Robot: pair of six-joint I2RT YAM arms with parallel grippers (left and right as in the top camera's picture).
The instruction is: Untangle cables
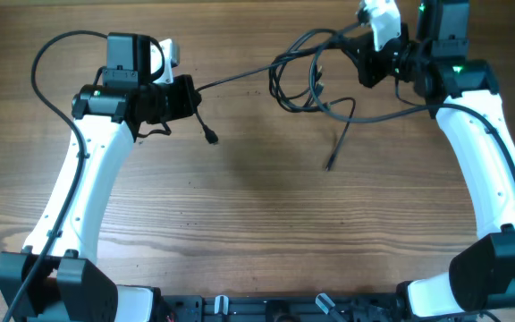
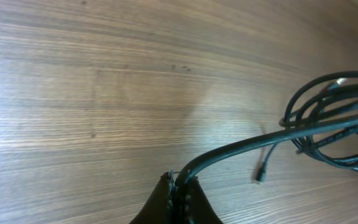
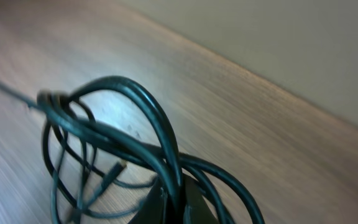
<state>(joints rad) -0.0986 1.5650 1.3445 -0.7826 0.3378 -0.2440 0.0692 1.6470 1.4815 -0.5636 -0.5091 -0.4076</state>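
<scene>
Left claw point(image 1: 189, 97) is pinched tight on one strand of the cables point(image 1: 298, 82). That strand runs straight off to the right, into the main tangle near the far edge of the table point(image 1: 240, 224). Right claw point(image 1: 367, 64) is clamped closed too, biting the tangle from its right side.

Pose-wise, the left arm point(image 1: 88, 179) reaches up from its base at the near left corner, wrist turned so the claw points right. The right arm point(image 1: 490, 161) mirrors it from the near right corner, claw pointing left. So the two face each other with the loops strung between them.

A short tail with a plug end point(image 1: 212, 138) shows just beside the left claw, and another loose end point(image 1: 330, 164) sits in front of the tangle.

Hard to make out:
- The right wrist view is blurry, and only the claw tips point(image 3: 169, 200) show at the bottom.
- In the left wrist view the loops point(image 2: 334, 121) run off the right edge.
- Can't tell which cord is which where they cross.
</scene>
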